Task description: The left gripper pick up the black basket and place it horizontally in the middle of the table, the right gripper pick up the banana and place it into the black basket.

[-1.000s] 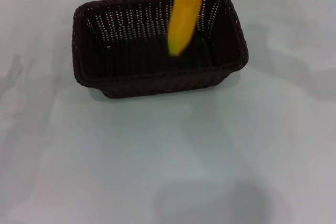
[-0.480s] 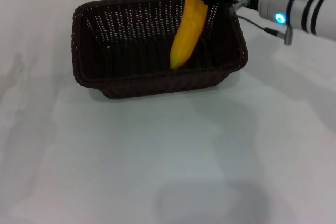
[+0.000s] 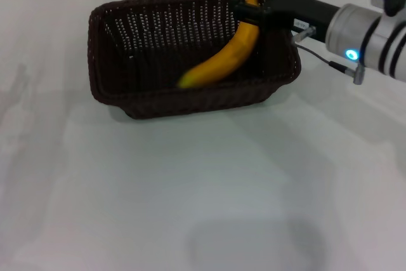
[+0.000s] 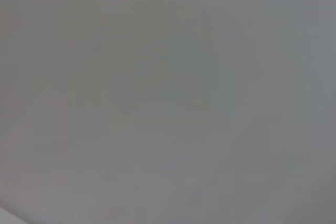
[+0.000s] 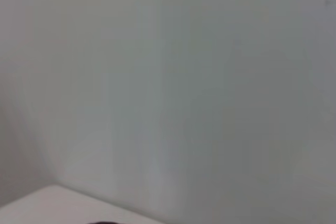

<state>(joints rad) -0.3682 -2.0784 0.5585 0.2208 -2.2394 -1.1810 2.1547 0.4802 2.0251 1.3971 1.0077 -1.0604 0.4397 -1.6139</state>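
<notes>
The black basket (image 3: pixel 114 49) stands lengthwise across the middle back of the white table (image 3: pixel 190 182). The yellow banana (image 3: pixel 222 61) slants down inside the basket, its lower tip near the basket floor and its stem end up at the right rim. My right gripper (image 3: pixel 252 11) reaches in from the right over the basket's right rim and is opening to let go of the banana's upper end. The left gripper is out of view. Both wrist views show only plain grey-white surface.
A thin grey cable (image 3: pixel 323 61) hangs off the right arm beside the basket's right side. Bare white tabletop lies in front of the basket and to its left.
The right arm has come lower over the basket. The banana has swung from hanging nearly upright to lying slanted, its lower tip moving left and down inside the basket.
</notes>
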